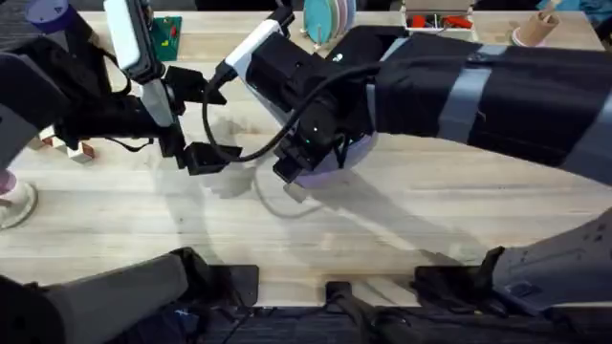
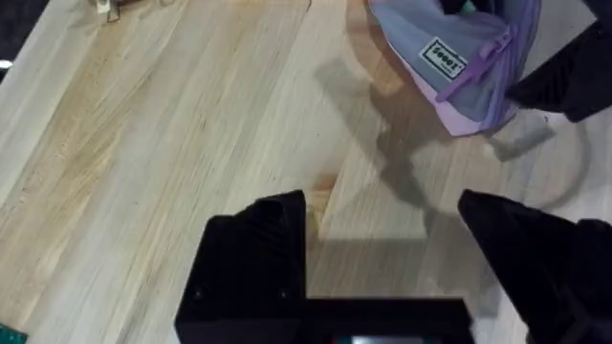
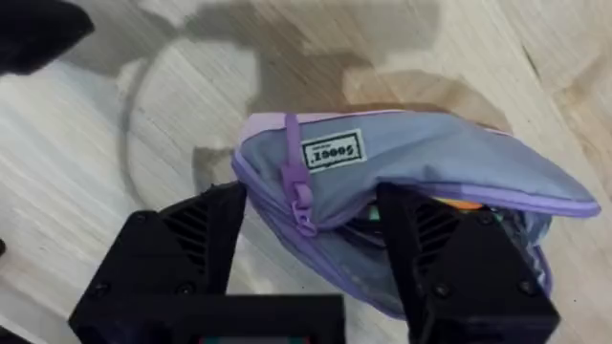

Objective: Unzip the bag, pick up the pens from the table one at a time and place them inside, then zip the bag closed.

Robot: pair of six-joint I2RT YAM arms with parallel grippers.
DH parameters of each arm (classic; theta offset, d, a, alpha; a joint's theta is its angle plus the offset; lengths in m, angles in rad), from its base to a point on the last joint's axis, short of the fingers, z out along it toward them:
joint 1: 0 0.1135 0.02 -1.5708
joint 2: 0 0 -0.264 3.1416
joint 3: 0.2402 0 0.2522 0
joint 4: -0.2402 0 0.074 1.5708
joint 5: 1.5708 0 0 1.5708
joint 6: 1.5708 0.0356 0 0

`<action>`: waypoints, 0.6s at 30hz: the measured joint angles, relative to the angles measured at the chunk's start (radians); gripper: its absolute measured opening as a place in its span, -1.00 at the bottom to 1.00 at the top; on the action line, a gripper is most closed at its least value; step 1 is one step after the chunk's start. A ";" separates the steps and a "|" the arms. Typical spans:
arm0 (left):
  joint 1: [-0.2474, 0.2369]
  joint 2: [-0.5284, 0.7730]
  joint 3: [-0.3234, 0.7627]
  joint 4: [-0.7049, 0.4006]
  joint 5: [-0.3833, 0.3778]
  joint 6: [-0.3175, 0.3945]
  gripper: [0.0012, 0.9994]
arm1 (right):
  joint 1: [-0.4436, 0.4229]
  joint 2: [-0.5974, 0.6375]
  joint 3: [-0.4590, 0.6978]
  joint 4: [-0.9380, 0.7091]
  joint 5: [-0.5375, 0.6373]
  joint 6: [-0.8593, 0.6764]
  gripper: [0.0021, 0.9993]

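Observation:
The lavender bag [image 1: 330, 158] lies on the table [image 1: 402, 220] near the middle, partly under my right arm. Close up, the bag [image 3: 430, 158] shows a white label and a purple zipper pull [image 3: 301, 205] at its near end. Its mouth gapes at the far end, with dark and orange shapes inside. My right gripper [image 3: 316, 248] is open and straddles the pull end of the bag. My left gripper [image 2: 382, 220] hangs open over bare wood, a short way from the bag [image 2: 459, 67], holding nothing. The pens are out of view. From above, my left gripper [image 1: 196, 153] sits left of my right gripper [image 1: 292, 172].
Along the far edge stand a teal round object [image 1: 330, 19], a green card [image 1: 167, 38], a red item [image 1: 440, 19] and a cup [image 1: 535, 29]. Small blocks [image 1: 72, 148] lie at the left. The near half of the table is bare wood.

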 joint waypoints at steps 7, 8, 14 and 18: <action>0.000 0.000 0.000 0.000 0.000 0.000 0.99 | 0.000 0.000 0.000 0.005 0.001 0.014 0.45; 0.000 0.000 0.000 0.000 0.000 0.000 0.99 | 0.000 0.000 0.000 0.006 0.002 0.014 0.41; 0.000 0.000 0.000 0.000 0.000 0.000 0.99 | 0.000 0.000 0.004 0.007 0.000 0.017 -0.07; 0.000 0.000 0.000 0.000 0.000 0.000 0.99 | 0.000 0.000 0.012 0.000 0.000 0.018 -0.48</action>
